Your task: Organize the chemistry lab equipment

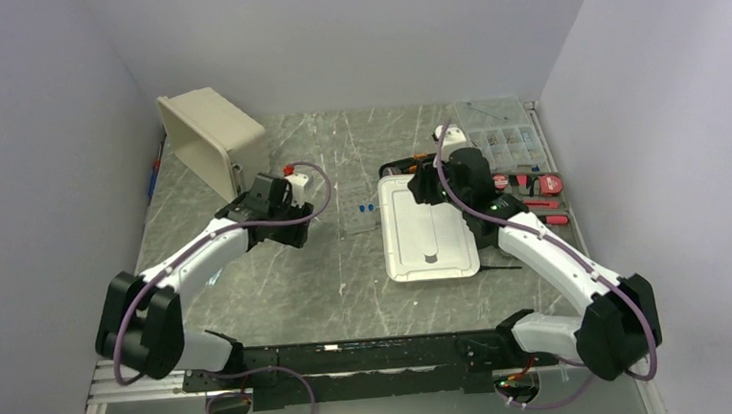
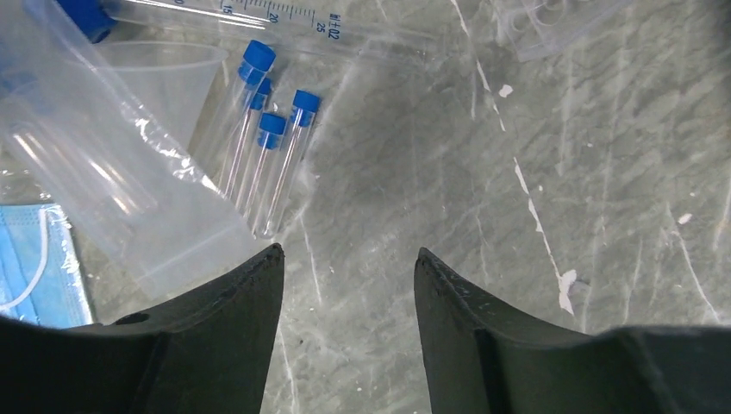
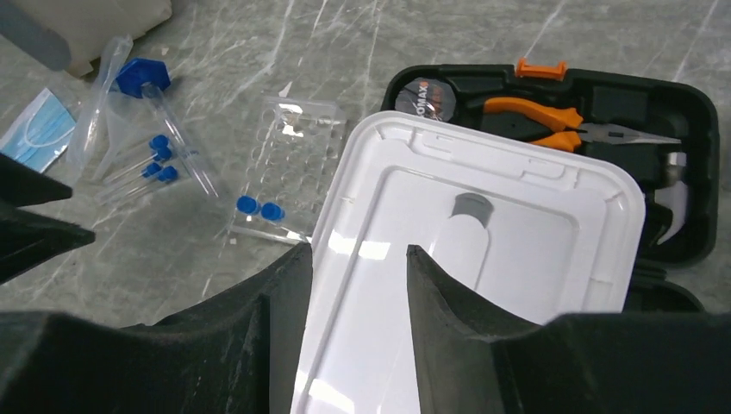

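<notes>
Grey tabletop between left jaws, capped tubes just beyond

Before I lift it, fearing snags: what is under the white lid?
The lid's far side covers part of the black case; pliers show beyond it. Anything else beneath is hidden.

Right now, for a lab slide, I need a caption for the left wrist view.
Open left gripper above the marbled table, four blue-capped test tubes lying just ahead.
</notes>
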Robot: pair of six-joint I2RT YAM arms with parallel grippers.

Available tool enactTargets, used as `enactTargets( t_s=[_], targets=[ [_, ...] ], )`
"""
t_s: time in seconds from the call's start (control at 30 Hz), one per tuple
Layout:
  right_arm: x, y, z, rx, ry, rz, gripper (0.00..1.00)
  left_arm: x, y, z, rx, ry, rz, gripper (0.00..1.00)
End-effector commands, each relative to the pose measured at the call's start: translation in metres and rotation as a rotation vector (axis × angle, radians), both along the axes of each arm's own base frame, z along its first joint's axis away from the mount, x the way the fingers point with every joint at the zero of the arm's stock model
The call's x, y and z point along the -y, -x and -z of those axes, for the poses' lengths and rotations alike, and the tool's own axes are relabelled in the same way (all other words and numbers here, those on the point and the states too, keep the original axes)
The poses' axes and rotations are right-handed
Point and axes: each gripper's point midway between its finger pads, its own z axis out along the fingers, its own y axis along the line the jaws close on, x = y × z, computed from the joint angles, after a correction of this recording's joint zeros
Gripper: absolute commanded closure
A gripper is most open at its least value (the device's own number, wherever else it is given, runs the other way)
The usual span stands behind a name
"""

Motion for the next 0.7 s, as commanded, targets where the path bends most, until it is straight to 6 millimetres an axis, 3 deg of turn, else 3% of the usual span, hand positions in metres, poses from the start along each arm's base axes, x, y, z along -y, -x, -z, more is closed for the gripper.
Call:
enactTargets(
  t_s=[0.0, 0.4, 0.67],
  targets=[
    [0.006, 0.008, -0.021, 0.074, -0.071, -0.021, 0.53, 0.007, -0.015, 0.005, -0.03, -0.009, 0.004, 0.42],
    [0.015, 0.017, -0.025, 0.101, -0.098, -0.029, 0.51, -0.006, -0.027, 0.035, -0.11, -0.102, -0.044, 0.51],
    [0.018, 0.017, -0.024, 0.099, -0.11, -0.031, 0.51, -0.019, -0.031, 0.043, -0.133, -0.141, -0.087, 0.52]
  ],
)
